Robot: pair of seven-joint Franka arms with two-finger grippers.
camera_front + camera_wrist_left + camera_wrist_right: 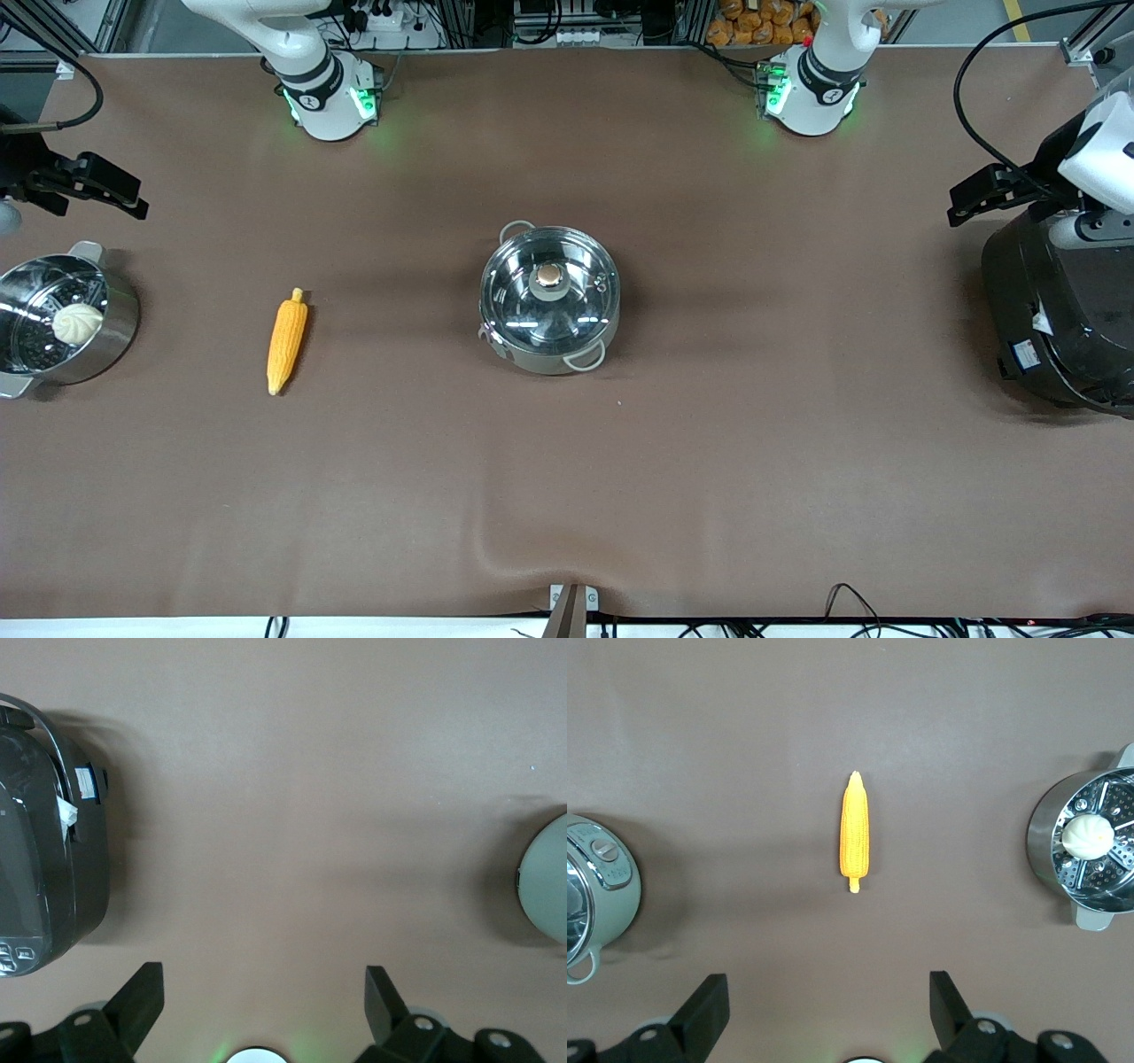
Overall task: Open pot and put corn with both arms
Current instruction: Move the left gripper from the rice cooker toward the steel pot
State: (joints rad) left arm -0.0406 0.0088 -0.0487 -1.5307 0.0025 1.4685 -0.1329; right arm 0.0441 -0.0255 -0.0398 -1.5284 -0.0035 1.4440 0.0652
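Front: pot [549, 299], lid on, mid-surface [709, 461]; corn [287, 340] beside it toward right arm's end.
Left wrist: left hand [264, 1001] released, near rice cooker [44, 877].
Right wrist: right hand [829, 1005] released above corn [854, 833].

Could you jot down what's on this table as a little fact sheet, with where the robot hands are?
pot: mid-table, glass lid on
corn: lying flat, between pot and steamer pot
steamer pot: right arm's end, white bun inside
rice cooker: left arm's end
left gripper: open, over bare table beside rice cooker
right gripper: open, above the corn
task: not yet started
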